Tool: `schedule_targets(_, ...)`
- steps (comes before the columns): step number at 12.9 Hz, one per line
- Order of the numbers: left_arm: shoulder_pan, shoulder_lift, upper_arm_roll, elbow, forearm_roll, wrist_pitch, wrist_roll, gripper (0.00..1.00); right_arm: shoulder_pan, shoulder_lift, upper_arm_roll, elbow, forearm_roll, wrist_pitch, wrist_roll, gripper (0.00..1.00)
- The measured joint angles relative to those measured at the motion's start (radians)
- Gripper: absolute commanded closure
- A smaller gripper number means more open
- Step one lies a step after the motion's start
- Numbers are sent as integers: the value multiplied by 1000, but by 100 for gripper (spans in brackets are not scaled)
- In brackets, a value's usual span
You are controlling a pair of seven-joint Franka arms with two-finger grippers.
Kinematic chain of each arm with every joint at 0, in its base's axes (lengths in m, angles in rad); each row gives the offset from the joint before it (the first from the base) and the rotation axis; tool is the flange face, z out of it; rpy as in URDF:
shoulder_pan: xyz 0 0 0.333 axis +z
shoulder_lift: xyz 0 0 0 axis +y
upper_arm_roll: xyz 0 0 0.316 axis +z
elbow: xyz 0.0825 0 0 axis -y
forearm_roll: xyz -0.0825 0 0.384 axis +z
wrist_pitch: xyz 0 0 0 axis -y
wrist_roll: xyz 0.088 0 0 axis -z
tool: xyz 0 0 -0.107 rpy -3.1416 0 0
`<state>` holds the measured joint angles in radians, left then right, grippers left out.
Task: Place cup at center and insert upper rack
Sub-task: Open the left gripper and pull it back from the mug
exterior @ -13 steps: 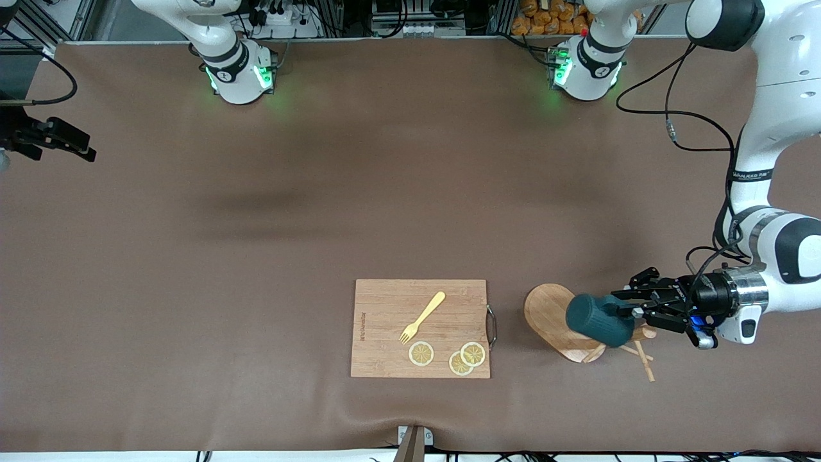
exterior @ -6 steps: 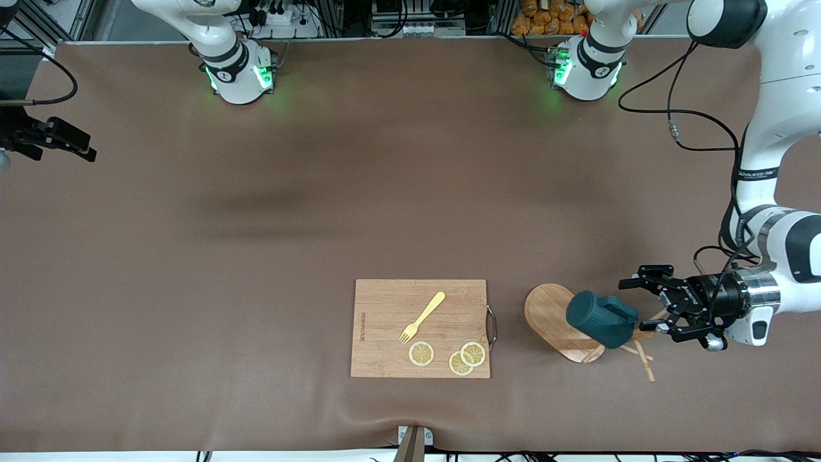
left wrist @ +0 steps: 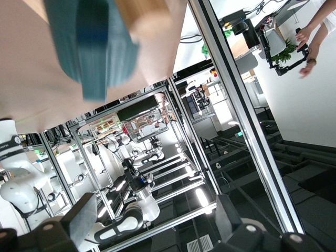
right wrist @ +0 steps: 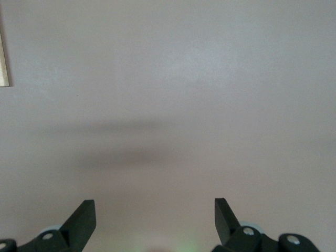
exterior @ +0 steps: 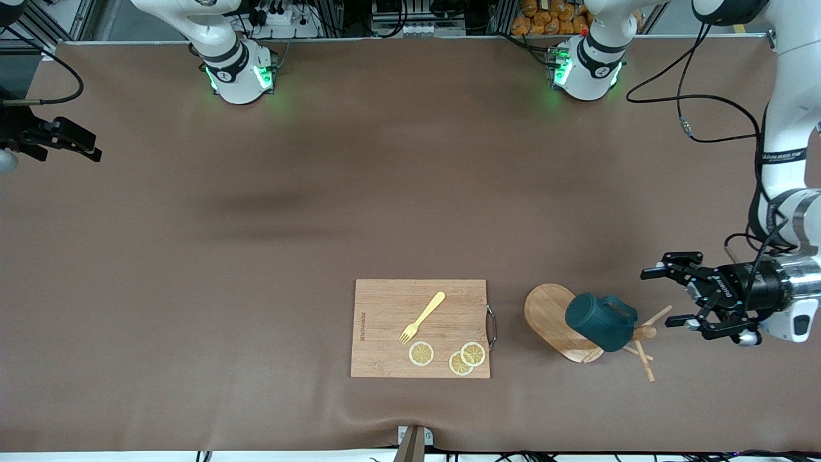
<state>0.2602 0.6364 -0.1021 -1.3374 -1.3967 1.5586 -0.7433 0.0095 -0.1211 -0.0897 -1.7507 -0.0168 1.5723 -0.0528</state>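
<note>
Low in the front view, nearest the camera, lies a wooden cutting board (exterior: 385, 327) with a yellow fork (exterior: 422, 317) and lemon slices (exterior: 421, 353) on it. Just beside the board, toward the left arm's end of the table, the upper rack (exterior: 550, 314) stands upright. Its oval base rests on the table, and its post points up.

The cup (exterior: 600, 322) rests tilted on that post, touching the rack, with its handle on the upper side. I cannot tell whether a peg runs through the handle. The cup's long axis runs along the rack's post, from the oval base upward.

That gripper hangs a little below the middle of the frame on the left arm's side, level with the cup and near it but apart. Its jaws are spread wide and hold nothing, with the opening turned toward the cup's handle end. By my judgement the left arm is much the nearer, and the cup lies straight along its pointing line.

Near the upper corner at the right arm's end, the right gripper (exterior: 86, 146) waits over bare table, jaws wide and empty.
</note>
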Motion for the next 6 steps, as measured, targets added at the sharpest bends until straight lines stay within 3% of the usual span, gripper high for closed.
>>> schedule_targets(4,0,-65,1,0,17,-5,-40,0,0,0,0,0,0,0,0,0)
schedule_targets(6,-1,-108,-1,1,106,-11,-40,0,0,0,0,0,0,0,0,0)
